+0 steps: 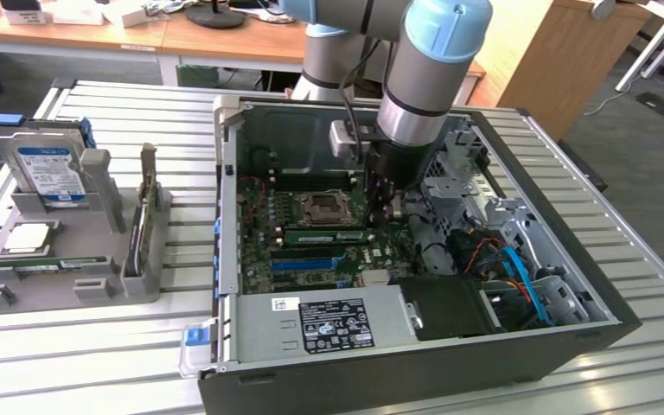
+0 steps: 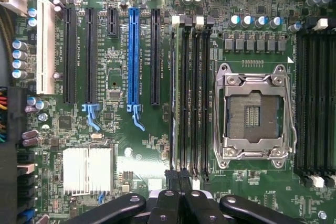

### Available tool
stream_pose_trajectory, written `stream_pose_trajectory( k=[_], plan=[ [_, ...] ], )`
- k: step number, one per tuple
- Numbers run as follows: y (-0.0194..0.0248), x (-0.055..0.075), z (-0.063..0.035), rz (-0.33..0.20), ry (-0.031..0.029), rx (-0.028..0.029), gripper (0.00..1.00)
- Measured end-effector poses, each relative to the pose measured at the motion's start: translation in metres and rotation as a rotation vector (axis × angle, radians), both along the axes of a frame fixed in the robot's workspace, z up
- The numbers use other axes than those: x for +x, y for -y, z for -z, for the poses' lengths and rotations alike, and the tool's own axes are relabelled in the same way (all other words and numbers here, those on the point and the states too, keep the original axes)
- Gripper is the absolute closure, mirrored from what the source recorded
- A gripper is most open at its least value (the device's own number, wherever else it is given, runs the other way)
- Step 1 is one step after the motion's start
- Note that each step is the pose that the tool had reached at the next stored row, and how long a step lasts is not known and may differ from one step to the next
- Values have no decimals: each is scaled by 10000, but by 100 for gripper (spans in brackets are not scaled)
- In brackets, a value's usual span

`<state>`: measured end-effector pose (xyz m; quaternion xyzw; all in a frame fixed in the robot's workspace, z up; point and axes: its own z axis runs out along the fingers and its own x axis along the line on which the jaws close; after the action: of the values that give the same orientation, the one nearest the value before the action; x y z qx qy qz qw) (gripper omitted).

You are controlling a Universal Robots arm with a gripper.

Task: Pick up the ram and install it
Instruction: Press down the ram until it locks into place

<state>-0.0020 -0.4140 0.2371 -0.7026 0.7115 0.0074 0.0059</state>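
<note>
— Where's the ram [image 1: 326,235]?

— On edge in a motherboard [image 1: 265,259] slot, just on the near side of the processor socket [image 1: 329,206]: a long green strip with a pale label.

— And your gripper [image 2: 181,205]?

— Jaws closed together, holding nothing, low over the slots at the exterior view's right end of the stick.

— So which step?

— Seating, I'd judge. Whether it has latched, you cannot tell. Any push calls for straight-down, even pressure.

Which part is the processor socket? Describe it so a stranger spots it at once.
Look inside the open computer case, at the green motherboard. The processor socket sits between two banks of long black memory slots. Alone among them, it is square, with a silver metal frame.
</note>
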Motion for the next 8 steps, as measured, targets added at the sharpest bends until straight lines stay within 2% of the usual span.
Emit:
stream_pose_trajectory(
  k=[8],
  plan=[
    [0,1,-25,0,-1,1,89]
  ],
)
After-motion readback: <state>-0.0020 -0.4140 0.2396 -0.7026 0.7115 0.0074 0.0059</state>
